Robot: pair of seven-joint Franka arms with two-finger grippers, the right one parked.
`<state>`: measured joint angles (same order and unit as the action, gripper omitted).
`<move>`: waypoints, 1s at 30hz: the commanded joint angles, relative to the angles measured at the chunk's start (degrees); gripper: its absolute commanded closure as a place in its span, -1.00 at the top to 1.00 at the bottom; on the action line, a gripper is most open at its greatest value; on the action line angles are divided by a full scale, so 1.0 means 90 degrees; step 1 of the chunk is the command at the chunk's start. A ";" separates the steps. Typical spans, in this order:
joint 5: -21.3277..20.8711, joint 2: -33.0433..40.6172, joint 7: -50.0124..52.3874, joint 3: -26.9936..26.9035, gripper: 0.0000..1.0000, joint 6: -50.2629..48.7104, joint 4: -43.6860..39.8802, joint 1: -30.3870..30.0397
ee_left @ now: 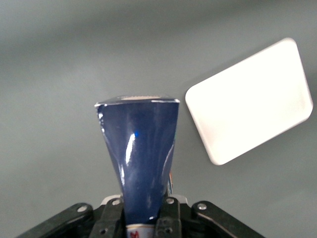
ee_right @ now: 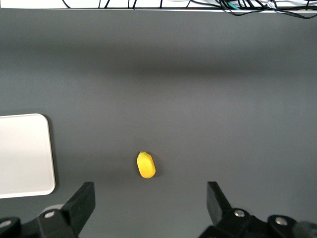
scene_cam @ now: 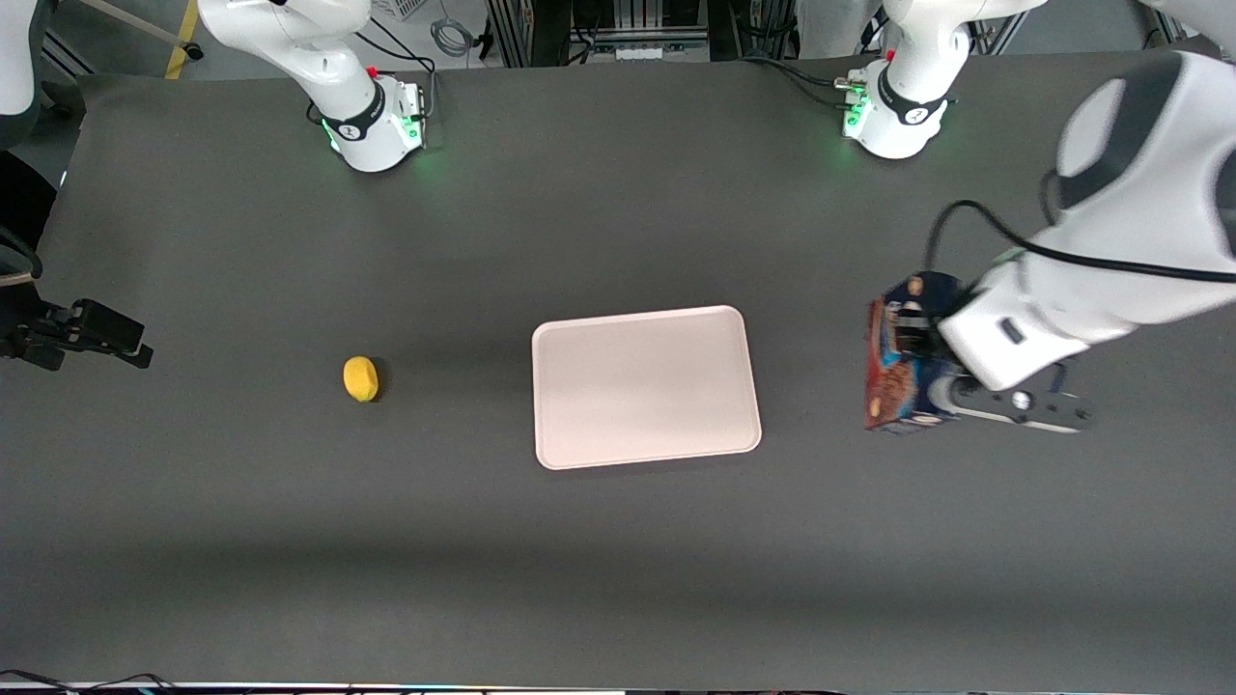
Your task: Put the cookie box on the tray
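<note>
The claw (ee_left: 143, 225) holds the cookie box (scene_cam: 900, 365) clamped by one end, lifted above the desk (scene_cam: 618, 560) at the tray's (scene_cam: 645, 386) three o'clock in the front view. Pickup looks done; carrying it over the bare tray and releasing remain.

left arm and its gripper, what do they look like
The left arm has glossy white shells with dark grey joint bands, and a black cable loops along it. Its base glows green. The gripper, at the working arm's end of the table, is black with visible screws.
</note>
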<state>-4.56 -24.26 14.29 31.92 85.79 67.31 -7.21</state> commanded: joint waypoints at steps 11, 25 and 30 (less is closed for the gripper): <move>-0.0995 0.0030 0.3566 0.1345 -0.68 0.1872 0.2070 0.0118; -0.1738 -0.0058 0.4954 0.1512 -0.63 0.3553 0.3555 0.0323; -0.2129 -0.0195 0.5159 0.1512 -0.63 0.4002 0.3926 0.0343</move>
<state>-20.00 -26.16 57.40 45.28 117.61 98.83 -4.16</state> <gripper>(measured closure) 0.784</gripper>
